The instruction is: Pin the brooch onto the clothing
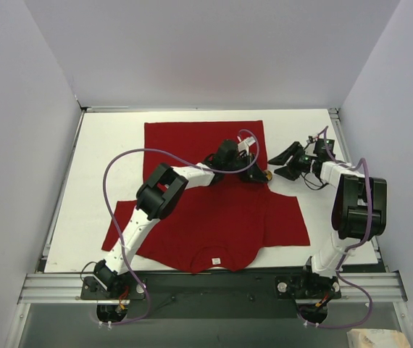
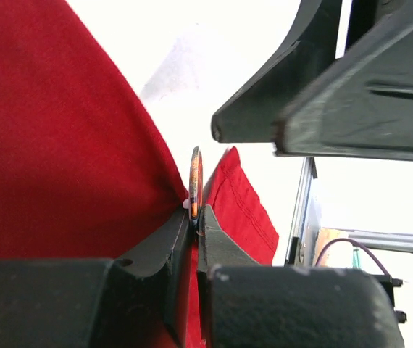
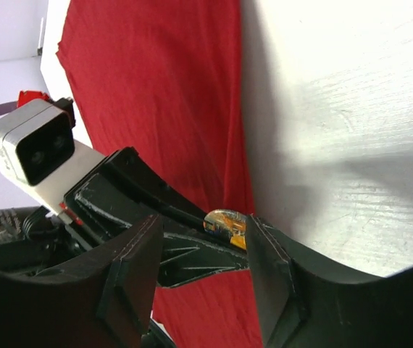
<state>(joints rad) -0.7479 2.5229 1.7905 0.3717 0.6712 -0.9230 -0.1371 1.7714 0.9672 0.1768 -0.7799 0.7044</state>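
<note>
The left tool point(image 2: 194, 239) is nipped narrow on the brooch point(image 2: 195, 181). It grips the brooch edge-on together with a fold of the red T-shirt point(image 2: 61, 145), apparently to press pin and cloth against each other. The grip sits at the shirt's side edge, right of the worktop's point(image 1: 105, 145) middle and well away from its near edge. The right tool point(image 3: 203, 268) stands wide, both fingers short of the brooch and not touching it. It seems placed to close the clasp while the left tool steadies the piece.
</note>
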